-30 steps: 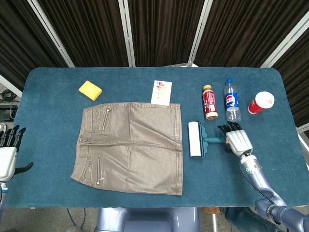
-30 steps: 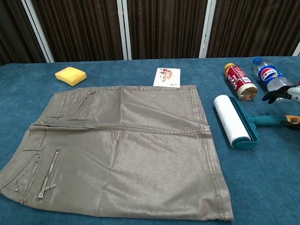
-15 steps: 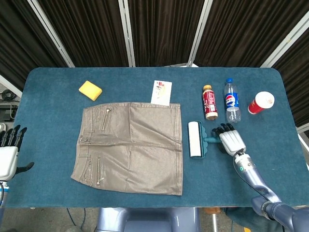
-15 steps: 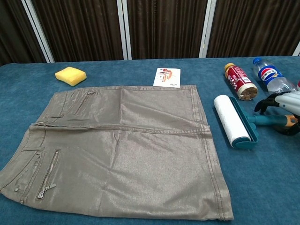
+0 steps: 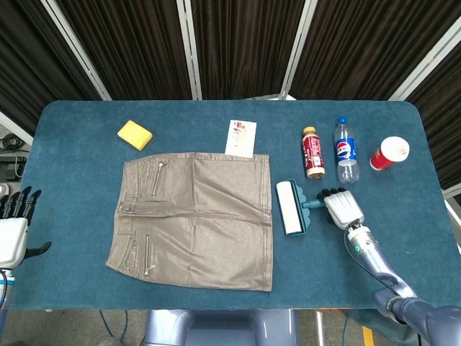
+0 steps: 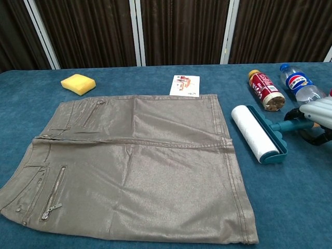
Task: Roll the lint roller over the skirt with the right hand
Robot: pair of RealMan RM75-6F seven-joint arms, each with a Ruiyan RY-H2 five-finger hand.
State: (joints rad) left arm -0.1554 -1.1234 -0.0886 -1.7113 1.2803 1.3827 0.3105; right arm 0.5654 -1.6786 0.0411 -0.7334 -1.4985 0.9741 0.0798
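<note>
One right hand (image 5: 341, 209) grips lint roller (image 5: 290, 207) handle, beside skirt (image 5: 194, 220).

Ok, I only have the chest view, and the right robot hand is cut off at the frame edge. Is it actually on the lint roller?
Observer: Yes. The head view shows the right robot hand wrapped over the handle of the lint roller, which lies beside the skirt, not on it.
Operator: And the left one? I can't see it.
Observer: The left robot hand is over the left edge of the table, fingers apart, holding nothing.
Operator: Anything right of the Pepsi bottle?
Observer: A red cup, apart from it.
</note>
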